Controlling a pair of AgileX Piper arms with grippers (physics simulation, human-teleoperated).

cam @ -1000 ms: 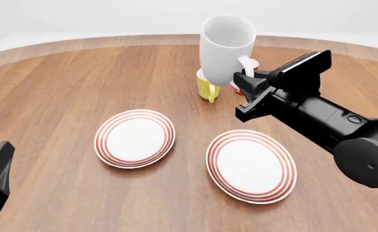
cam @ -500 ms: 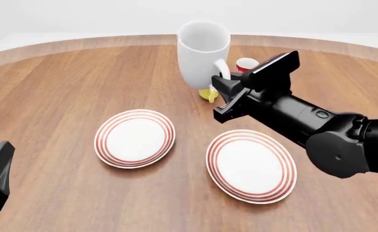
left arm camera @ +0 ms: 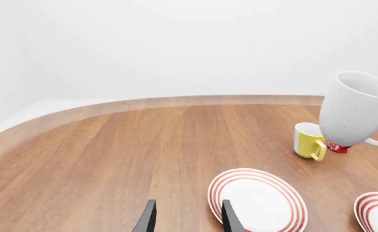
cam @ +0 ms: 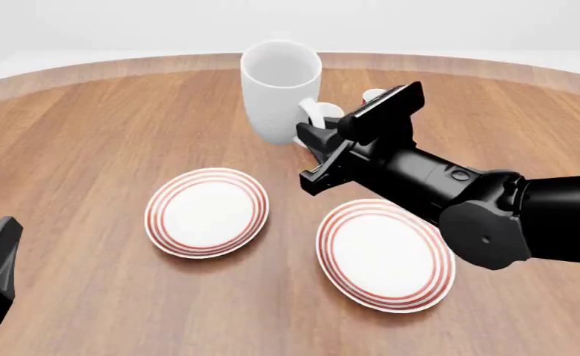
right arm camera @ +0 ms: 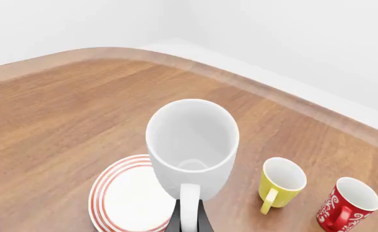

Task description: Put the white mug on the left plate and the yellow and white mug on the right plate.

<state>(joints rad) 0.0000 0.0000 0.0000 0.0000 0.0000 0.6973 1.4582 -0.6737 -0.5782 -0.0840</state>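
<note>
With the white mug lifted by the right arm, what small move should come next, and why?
Probably carry it a little further left and toward the arms. The right pincer grips the white mug by its handle, held in the air and not yet over the left plate, which is bare.

Smaller red-ringed white plate bare, open from above. Black right arm overhangs back edge of larger red-ringed plate.

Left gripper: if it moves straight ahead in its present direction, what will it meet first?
Probably the left plate, just ahead of the open left gripper, slightly off its line. Otherwise only bare table; depth is uncertain.
</note>
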